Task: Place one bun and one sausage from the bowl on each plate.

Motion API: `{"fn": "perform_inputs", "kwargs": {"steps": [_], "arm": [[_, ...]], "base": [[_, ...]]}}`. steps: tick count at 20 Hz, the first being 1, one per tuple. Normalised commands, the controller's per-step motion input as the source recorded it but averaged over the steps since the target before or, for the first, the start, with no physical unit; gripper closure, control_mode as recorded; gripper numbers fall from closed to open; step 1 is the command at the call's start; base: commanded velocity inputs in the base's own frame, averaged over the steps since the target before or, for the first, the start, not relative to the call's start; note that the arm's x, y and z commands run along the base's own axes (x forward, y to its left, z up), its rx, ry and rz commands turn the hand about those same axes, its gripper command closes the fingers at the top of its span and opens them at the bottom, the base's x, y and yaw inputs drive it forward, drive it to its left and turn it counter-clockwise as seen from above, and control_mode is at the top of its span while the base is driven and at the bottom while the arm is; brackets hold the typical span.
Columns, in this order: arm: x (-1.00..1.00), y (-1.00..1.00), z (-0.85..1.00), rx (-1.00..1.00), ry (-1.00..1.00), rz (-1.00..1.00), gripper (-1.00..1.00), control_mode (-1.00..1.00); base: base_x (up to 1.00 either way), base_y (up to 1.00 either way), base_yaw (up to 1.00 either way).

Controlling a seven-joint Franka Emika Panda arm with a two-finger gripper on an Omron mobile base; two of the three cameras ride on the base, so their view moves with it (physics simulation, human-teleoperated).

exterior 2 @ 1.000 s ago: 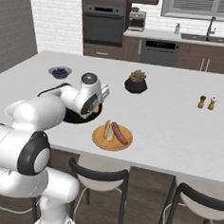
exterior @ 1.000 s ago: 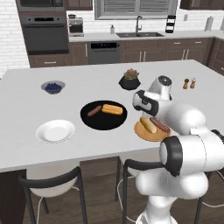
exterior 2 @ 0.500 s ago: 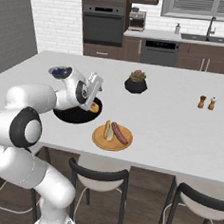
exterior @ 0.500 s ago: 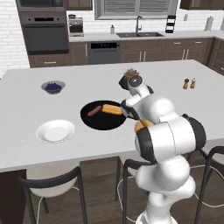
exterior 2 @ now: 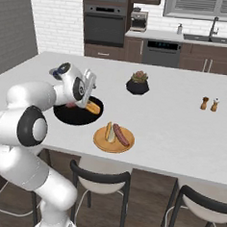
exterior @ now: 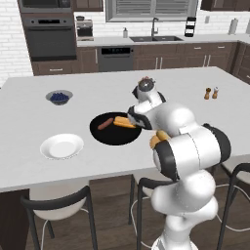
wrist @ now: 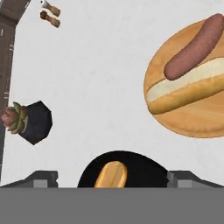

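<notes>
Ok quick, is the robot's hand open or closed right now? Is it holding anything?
Gripper: open, jaws wide apart, holding nothing; the bun in the bowl sits ungripped between them.

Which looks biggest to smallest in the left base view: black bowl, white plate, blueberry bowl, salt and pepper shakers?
1. black bowl, partly behind the arm
2. white plate
3. blueberry bowl, though it sits farther back
4. salt and pepper shakers

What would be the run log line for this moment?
end effector: open, above bowl | wooden plate: bun, sausage | white plate: empty
</notes>
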Motion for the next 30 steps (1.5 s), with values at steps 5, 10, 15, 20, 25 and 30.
{"fn": "perform_inputs", "kwargs": {"steps": [5, 10, 15, 20, 25, 30], "arm": [[-0.16, 0.02, 0.03, -0.16, 0.17, 0.86, -1.0, -1.0], [0.14, 0.07, 0.0, -0.15, 0.3, 0.61, -1.0, -1.0], [0.43, 0.47, 0.29, -0.26, 0.49, 0.25, -1.0, -1.0], [0.12, 0.26, -0.13, -0.27, 0.1, 0.27, -1.0, -1.0], [-0.06, -0.04, -0.48, -0.17, 0.03, 0.95, -1.0, -1.0], [-0.15, -0.08, -0.46, -0.12, 0.0, 0.97, -1.0, -1.0]], "base": [[0.0, 0.0, 0.0], [0.0, 0.0, 0.0], [0.0, 0.0, 0.0], [0.0, 0.0, 0.0], [0.0, 0.0, 0.0], [0.0, 0.0, 0.0]]}}
